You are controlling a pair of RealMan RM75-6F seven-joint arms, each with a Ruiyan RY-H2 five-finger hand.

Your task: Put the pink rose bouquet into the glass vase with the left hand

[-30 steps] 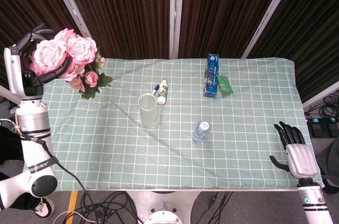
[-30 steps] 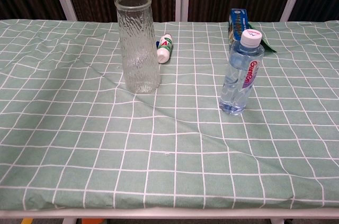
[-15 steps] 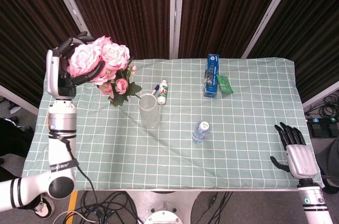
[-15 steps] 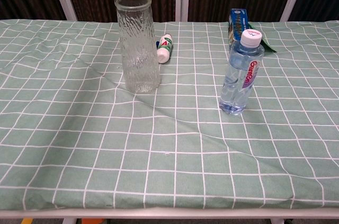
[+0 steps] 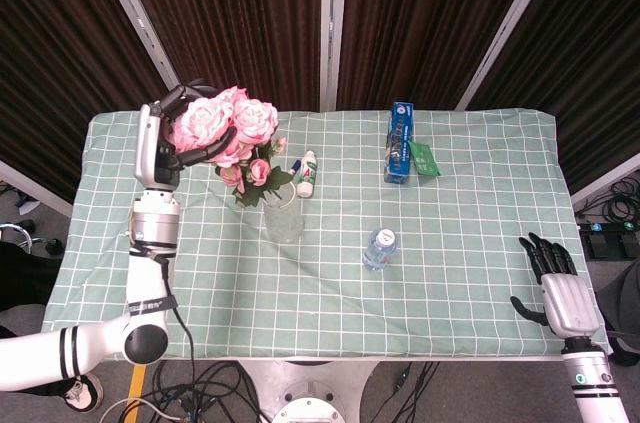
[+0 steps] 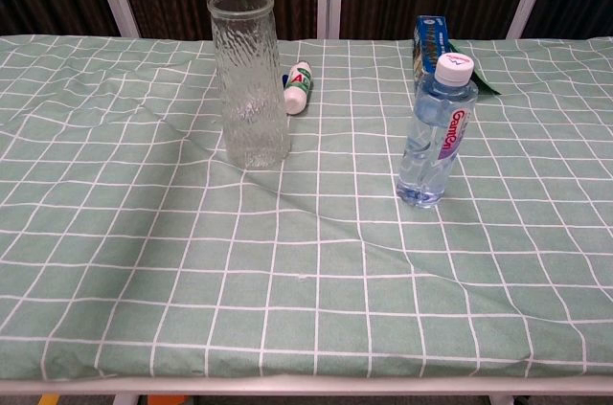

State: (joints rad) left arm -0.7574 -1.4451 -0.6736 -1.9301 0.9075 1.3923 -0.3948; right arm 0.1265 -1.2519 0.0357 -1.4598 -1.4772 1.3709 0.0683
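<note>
Left hand [image 5: 178,128], gripping the pink rose bouquet [image 5: 228,133], has swung in from the desk's far-left edge; stems now w/ tips just above the glass vase [image 5: 283,211]. Lowering looks next. Right hand [image 5: 560,283] idle, fingers spread.

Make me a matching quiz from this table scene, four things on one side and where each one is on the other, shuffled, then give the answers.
Things:
1. pink rose bouquet
2. glass vase
3. water bottle
4. right hand

Places:
A. at the table's right edge, holding nothing
B. upright near the table's middle, right of the vase
C. held by the left hand
D. upright on the cloth, under the bouquet's leaves

Pairs: 1-C, 2-D, 3-B, 4-A
</note>
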